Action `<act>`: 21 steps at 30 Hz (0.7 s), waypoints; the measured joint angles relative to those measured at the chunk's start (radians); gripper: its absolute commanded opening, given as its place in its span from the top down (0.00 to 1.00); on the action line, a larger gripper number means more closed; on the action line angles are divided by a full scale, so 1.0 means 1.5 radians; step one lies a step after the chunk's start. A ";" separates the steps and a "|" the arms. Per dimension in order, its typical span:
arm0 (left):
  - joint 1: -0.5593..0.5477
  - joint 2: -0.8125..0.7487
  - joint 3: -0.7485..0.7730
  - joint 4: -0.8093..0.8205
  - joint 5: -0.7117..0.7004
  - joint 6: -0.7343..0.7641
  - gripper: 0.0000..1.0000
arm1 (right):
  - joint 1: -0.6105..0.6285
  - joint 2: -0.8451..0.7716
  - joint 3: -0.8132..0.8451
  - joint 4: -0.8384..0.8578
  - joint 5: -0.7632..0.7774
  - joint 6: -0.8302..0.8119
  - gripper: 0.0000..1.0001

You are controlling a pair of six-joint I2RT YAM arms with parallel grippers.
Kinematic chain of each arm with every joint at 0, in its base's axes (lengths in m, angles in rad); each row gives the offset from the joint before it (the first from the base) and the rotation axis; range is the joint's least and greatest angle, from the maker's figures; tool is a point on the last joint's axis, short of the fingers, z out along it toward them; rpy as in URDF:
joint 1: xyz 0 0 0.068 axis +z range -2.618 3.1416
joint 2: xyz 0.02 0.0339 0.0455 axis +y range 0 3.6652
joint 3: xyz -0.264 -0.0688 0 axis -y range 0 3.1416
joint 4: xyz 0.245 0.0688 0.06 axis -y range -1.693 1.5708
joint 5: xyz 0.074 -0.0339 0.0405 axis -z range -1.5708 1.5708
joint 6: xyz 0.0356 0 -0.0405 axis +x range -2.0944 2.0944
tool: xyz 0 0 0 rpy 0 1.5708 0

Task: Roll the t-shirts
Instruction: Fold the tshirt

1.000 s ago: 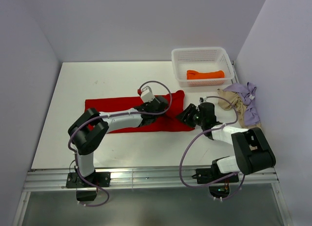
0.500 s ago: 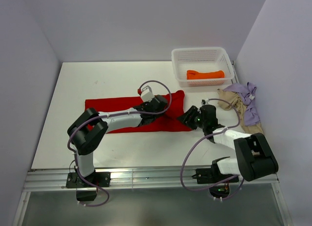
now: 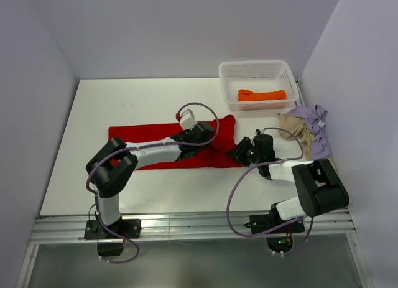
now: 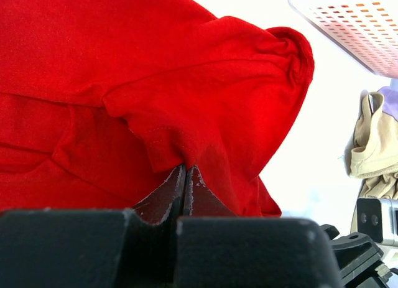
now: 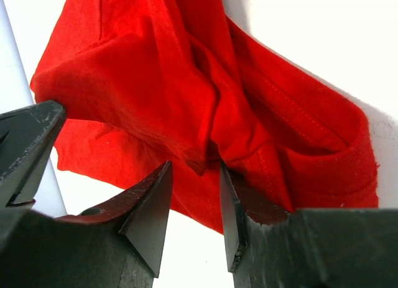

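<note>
Red t-shirt (image 3: 143,132) lies as a long folded band across the middle of the frame, its right end bunched into creases. My left gripper (image 4: 185,170) is clenched on a fold at that end, the arm stretched low over the cloth, while my right gripper (image 5: 194,167) reaches in from the lower right, jaws apart astride a ridge of the fabric. Under it is a white table (image 3: 124,95) between pale walls (image 3: 186,33), and a basket (image 3: 258,67) at upper right holds an orange t-shirt (image 3: 261,94).

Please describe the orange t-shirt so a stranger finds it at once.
Find the white mesh basket at the far right corner of the table. The orange t-shirt lies alone inside it; the red shirt, beige shirt and lavender shirt lie outside.
</note>
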 measured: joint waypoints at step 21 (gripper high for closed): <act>0.000 0.000 0.000 0.002 0.008 0.000 1.00 | -0.001 0.018 0.014 0.007 -0.002 0.021 1.00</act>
